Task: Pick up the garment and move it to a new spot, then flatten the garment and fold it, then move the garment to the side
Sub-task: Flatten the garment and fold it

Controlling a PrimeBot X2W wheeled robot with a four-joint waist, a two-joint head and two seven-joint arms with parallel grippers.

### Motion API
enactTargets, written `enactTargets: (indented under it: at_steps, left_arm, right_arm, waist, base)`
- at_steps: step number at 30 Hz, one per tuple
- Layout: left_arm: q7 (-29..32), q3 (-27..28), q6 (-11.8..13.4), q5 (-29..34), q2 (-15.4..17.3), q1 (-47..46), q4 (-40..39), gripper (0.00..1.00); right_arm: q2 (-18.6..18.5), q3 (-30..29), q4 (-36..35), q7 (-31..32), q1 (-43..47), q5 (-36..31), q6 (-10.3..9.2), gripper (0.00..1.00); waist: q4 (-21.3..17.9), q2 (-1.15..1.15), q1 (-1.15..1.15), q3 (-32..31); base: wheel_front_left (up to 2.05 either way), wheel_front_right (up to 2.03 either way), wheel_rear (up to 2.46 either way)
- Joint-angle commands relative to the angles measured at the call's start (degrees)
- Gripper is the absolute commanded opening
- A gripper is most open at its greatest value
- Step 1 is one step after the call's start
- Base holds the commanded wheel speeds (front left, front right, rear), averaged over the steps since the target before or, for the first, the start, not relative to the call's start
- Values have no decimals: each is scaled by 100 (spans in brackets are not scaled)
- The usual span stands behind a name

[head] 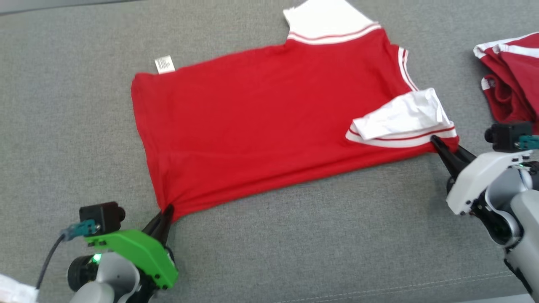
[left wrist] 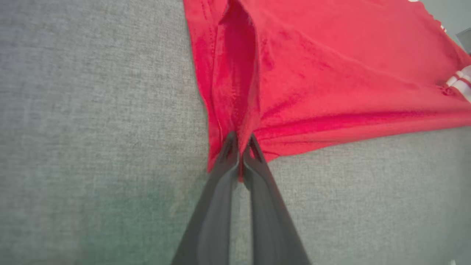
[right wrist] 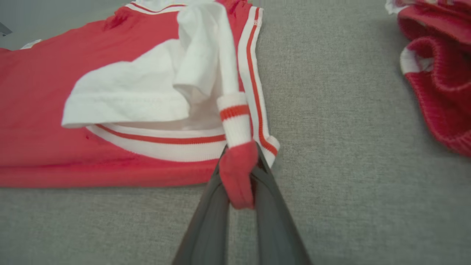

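The garment point(head: 261, 122) is a red shirt with white, red-striped sleeves, lying mostly flat on the grey fabric surface point(head: 294, 235). One white sleeve is folded over its right end. My left gripper point(head: 165, 214) is shut on the garment's near-left hem corner, and red cloth bunches between its fingers point(left wrist: 235, 154) in the left wrist view. My right gripper point(head: 438, 145) is shut on the near-right corner by the striped cuff; a red fold point(right wrist: 239, 176) is pinched between its fingers point(right wrist: 213, 206) in the right wrist view.
A second red-and-white garment point(head: 509, 75) lies crumpled at the right edge, also seen as a red heap point(right wrist: 438, 73) in the right wrist view. A white label point(head: 164, 64) sticks out of the shirt's far-left corner. Open grey surface lies in front of the shirt.
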Motion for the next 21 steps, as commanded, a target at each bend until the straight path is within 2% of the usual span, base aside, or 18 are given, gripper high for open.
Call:
enactTargets:
  at_steps: [1,5,9,12,15,16,17,18,19,21]
  left_arm:
    - [122,94,-16,-115,199,214,-208,0]
    - [530,237,11,-382,622,735,-1041,0]
    - [797,308,137,-513,961,1258,-1719,0]
    - [816,322,233,-582,1002,1615,-1933,0]
    - [793,176,208,-603,901,1823,-1944,0]
    - [787,127,191,-560,886,1851,-1919,9]
    - [759,91,184,-521,865,1857,-1906,55]
    - [750,55,182,-504,833,1862,-1892,100]
    - [738,38,181,-476,828,1854,-1879,100]
    - [688,90,201,-468,850,1818,-1936,100]
  right_arm:
    - [-190,-56,-124,49,192,125,-17,0]
    - [-552,-180,-579,262,634,375,-21,0]
    - [-756,-366,-1004,533,1166,541,-22,0]
    - [-694,-486,-1173,641,1509,556,-21,0]
    - [-589,-539,-1119,698,1691,392,-21,0]
    - [-544,-539,-1089,732,1715,328,-21,0]
    - [-515,-532,-1064,739,1728,242,-21,7]
    - [-503,-546,-1040,728,1728,153,-21,93]
    - [-490,-557,-1032,746,1723,100,-20,100]
    - [-475,-615,-1149,810,1672,60,-15,100]
  waist:
    - [-70,29,0,-174]
    - [-106,29,0,-285]
    - [-120,29,0,-249]
    - [-143,29,0,-159]
    - [-143,29,0,-72]
    - [-134,29,0,-49]
    - [-123,29,0,-28]
    - [-111,29,0,-12]
    - [-98,29,0,5]
    - [-73,29,0,49]
  base:
    - [0,0,0]
    - [0,0,0]
    - [0,0,0]
    - [0,0,0]
    - [0,0,0]
    - [0,0,0]
    - [0,0,0]
    - [0,0,0]
    - [0,0,0]
    - [0,0,0]
